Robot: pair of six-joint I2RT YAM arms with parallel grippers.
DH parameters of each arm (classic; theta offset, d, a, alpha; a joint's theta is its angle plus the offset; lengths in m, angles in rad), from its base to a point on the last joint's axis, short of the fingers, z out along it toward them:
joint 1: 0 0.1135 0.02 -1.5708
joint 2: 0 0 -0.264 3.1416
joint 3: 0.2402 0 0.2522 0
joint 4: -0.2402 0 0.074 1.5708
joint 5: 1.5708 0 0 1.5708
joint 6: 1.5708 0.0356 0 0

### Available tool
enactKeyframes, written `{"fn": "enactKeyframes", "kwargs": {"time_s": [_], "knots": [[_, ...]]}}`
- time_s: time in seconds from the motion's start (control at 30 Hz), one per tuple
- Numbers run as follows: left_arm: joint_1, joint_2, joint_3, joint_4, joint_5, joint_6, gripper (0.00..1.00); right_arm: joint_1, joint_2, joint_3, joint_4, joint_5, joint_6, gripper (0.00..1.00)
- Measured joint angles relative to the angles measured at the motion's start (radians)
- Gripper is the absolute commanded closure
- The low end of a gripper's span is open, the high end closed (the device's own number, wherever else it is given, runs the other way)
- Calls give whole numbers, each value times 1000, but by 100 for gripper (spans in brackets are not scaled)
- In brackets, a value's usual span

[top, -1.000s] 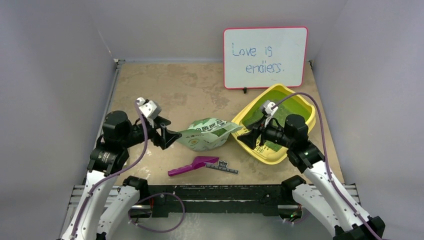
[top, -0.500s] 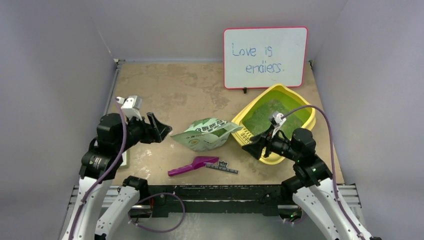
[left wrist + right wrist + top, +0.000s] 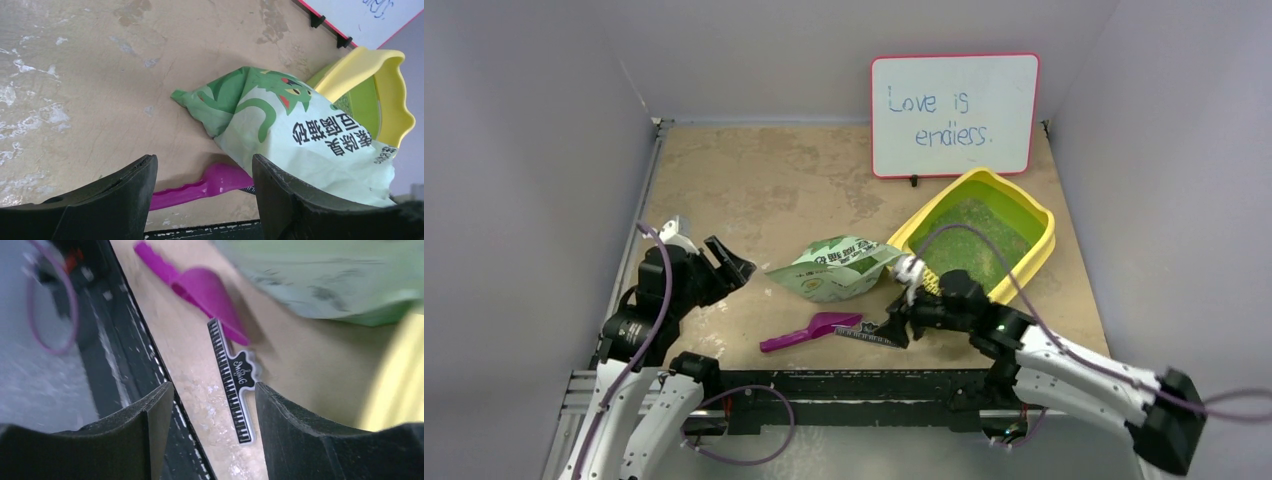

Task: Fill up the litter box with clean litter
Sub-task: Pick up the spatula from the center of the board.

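Bag (image 3: 834, 272) beside litter box (image 3: 1050, 240); scoop (image 3: 809, 330), ruler (image 3: 864, 333) clutter near edge.

My left claw (image 3: 730, 264) hangs tilted down, jaws apart; my right claw (image 3: 892, 329) sits low, jaws apart, gripping nothing.

The shallow yellow plastic litter box (image 3: 1042, 240) sits right on the tan table (image 3: 774, 180), holding fine green litter granules (image 3: 969, 240). The white red-framed board (image 3: 954, 115) stands behind it. The pale green printed bag (image 3: 834, 270) lies left, against its corner. The magenta plastic scoop (image 3: 809, 331) lies nearer, with a flat black piano-key strip (image 3: 871, 334) touching its right end.
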Motion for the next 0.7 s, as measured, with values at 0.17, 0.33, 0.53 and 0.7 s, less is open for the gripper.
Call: {"fn": "enactKeyframes", "kwargs": {"time_s": [0.17, 0.33, 0.53, 0.7], "knots": [[0, 20, -13, 14, -27, -8, 32, 316, 295, 11, 138, 275, -133, 35], [0, 8, -30, 36, -38, -9, 32, 400, 423, -9, 354, 466, -264, 35], [0, -11, -62, 43, -39, -15, 32, 412, 492, -73, 592, 548, -362, 37], [0, -13, -63, 56, -37, -15, 32, 412, 566, -82, 695, 490, -392, 40]]}}
